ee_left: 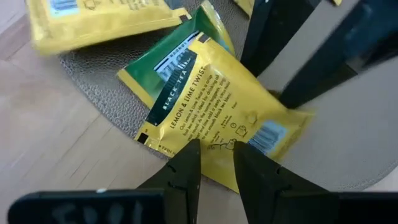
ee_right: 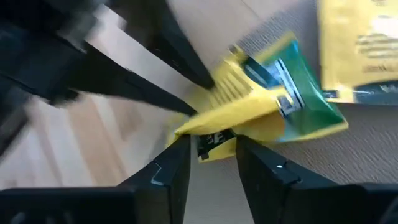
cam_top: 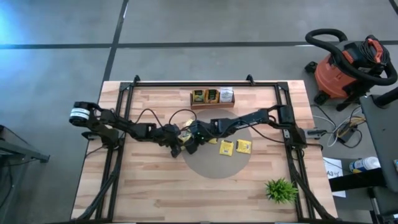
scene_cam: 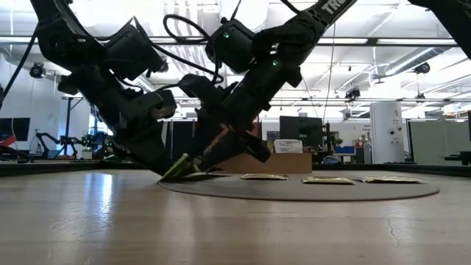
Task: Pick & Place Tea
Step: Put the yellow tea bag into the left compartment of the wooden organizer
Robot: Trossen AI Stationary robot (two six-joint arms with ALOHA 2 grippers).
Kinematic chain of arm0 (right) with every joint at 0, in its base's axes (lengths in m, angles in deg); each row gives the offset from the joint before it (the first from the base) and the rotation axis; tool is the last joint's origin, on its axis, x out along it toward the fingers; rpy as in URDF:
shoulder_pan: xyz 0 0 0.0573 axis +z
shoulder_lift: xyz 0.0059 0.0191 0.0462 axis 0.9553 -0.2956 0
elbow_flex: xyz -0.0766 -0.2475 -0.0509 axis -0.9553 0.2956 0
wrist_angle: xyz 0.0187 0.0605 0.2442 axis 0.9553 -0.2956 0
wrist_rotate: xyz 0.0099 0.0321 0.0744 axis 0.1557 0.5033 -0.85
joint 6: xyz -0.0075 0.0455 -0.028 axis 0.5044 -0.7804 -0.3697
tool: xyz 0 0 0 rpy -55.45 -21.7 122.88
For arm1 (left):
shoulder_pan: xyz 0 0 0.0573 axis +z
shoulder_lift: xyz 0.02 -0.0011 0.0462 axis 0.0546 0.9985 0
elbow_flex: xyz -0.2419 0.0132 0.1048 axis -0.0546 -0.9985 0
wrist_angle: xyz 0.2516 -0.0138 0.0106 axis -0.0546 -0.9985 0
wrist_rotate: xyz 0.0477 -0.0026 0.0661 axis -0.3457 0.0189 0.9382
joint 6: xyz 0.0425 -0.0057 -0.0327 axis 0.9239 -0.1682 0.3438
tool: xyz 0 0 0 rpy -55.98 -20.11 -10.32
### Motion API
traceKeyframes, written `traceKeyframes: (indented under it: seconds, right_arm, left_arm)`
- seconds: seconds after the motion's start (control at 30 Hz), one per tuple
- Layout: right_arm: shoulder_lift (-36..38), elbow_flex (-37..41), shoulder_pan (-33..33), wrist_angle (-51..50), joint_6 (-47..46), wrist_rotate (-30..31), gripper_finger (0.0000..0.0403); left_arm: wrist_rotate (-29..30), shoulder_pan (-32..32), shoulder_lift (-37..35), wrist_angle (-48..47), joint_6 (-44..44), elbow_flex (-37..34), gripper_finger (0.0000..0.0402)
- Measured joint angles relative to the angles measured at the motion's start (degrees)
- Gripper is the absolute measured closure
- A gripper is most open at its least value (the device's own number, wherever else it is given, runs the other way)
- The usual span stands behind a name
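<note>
One yellow tea packet with a green label sits tilted at the left rim of the round grey mat. My left gripper is part open over it. My right gripper stands open at the packet's opposite edge, coming from the right. In the high view both grippers meet at mid-table. Three more yellow packets lie flat on the mat. Other packets stand in the wooden tray. My left gripper's two fingers stand apart over the packet. The fingers slant down from the table's left. The packet is tilted, its low end down at the mat's rim. Whether my right gripper touches the packet, I cannot tell.
The wooden tray stands at the table's far edge, centre. A small green plant stands near the front right corner. Black frame rails run along both sides. Bare wood lies in front of the mat.
</note>
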Motion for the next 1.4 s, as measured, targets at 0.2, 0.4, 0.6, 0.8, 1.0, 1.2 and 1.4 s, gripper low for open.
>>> traceKeyframes:
  seconds: [0.2,0.4,0.6,0.8,1.0,1.2,1.4]
  right_arm:
    - [0.0,-0.18,-0.04,5.06,1.56,-3.91,0.0283]
    - [0.02,-0.26,-0.02,5.57,2.95,-4.29,0.0284]
    - [0.97,-0.35,0.01,8.36,8.41,-7.67,0.0284]
    - [1.46,-0.39,-0.28,8.5,12.37,-8.98,0.0282]
    - [2.12,-0.39,-1.82,5.71,12.02,-10.64,0.0282]
    - [5.49,-0.39,-4.02,-11.1,11.92,-3.85,0.0287]
    - [9.77,1.01,-4.75,-28.08,13.08,2.99,0.0295]
  left_arm:
    - [-0.37,0.0,0.35,0.97,0.2,0.0,0.0309]
    - [-0.28,0.02,0.37,0.8,0.7,0.0,0.0309]
    - [-0.27,0.04,0.18,0.7,-0.17,0.0,0.0309]
    - [-0.63,0.04,-5.15,-2.57,-2.92,0.0,0.0309]
    - [6.01,0.02,-16.45,-13.74,-3.5,0.0,0.0309]
    - [11.62,0.11,-23.74,-16.92,-1.69,0.0,0.0309]
    - [7.38,0.15,-22.27,-9.18,-2.0,0.0,0.0309]
